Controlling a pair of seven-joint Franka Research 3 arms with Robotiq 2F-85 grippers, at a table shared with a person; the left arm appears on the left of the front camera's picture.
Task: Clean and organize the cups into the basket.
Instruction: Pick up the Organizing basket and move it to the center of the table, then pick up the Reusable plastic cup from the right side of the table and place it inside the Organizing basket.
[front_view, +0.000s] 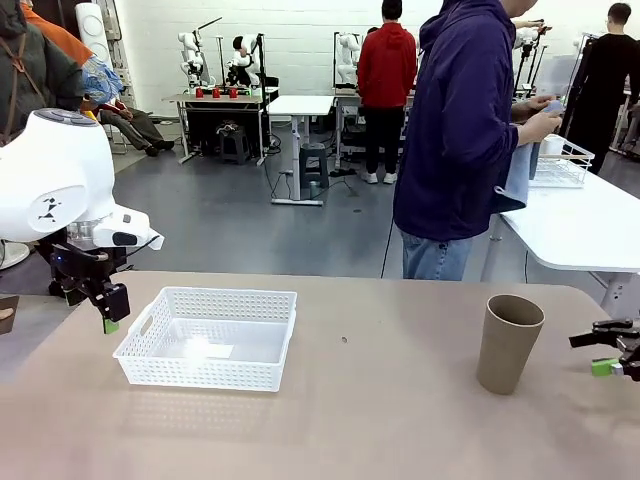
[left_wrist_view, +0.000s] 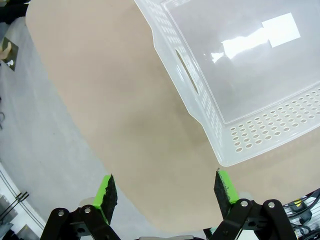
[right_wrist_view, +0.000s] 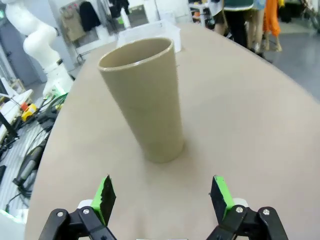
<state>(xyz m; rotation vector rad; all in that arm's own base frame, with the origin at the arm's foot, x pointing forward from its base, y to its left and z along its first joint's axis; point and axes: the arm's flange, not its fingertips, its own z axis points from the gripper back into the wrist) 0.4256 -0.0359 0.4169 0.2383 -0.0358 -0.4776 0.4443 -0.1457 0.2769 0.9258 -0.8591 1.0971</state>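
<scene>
1. Task barely begun: white basket w/ perforated sides sits empty, left-centre on table.
2. Tan matte cup, tapered, no handle, stands upright at right, well apart from basket.
3. L gripper hangs just beside basket's handle end, jaws spread, holding nothing.
4. R gripper faces cup close by, jaws spread, not touching.
5. Left to do, by the look: cup into basket. Person beyond handles sth w/ blue cloth; can't tell what.
</scene>
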